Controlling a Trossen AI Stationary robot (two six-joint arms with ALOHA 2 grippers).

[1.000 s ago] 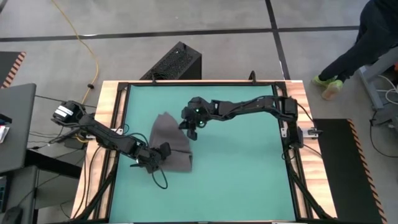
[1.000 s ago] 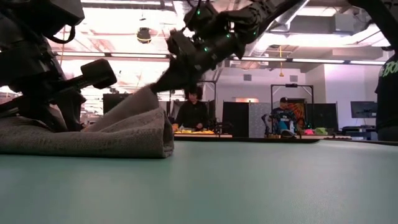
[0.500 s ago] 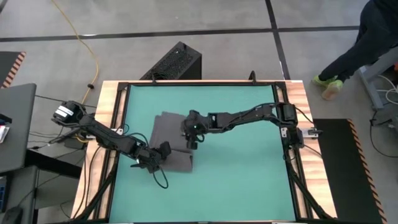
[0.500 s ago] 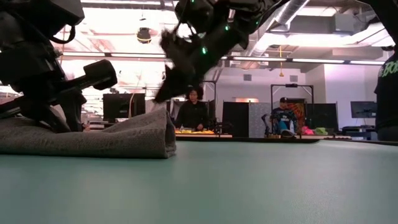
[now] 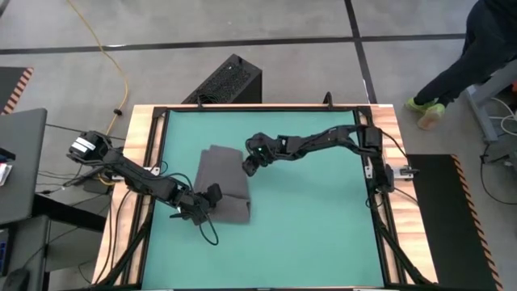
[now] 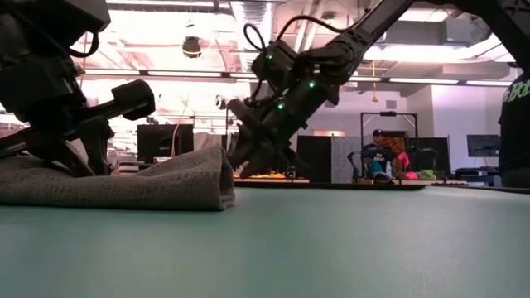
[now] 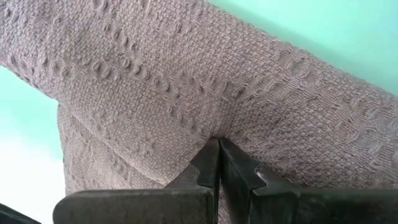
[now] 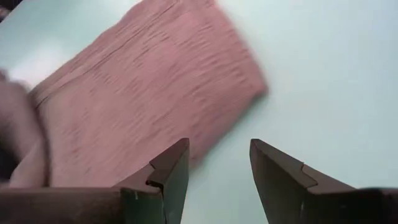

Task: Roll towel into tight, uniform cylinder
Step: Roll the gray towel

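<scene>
The teal mat (image 5: 307, 218) carries the folded towel (image 5: 220, 182) left of centre, its long axis apparently running front to back. The left gripper (image 7: 218, 163), fingers pressed together, pins the towel's near-left edge. The right gripper (image 5: 249, 165) hovers spread and empty at the towel's right edge.

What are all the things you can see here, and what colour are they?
towel: one, dark grey, folded flat on the left part of the mat.
mat: one, teal, covering the table top.
table frame: one, light wood with black rails, around the mat.
black box: one, on the floor behind the table.
yellow cable: one, on the floor at the back left.
person: one, dark clothes and bright yellow-green shoes, at the back right.
other person: one, far off in the room in the low view.
left pincer: one, black, shut on the towel's front edge.
right pincer: one, black, open, empty, just off the towel's right edge.
</scene>
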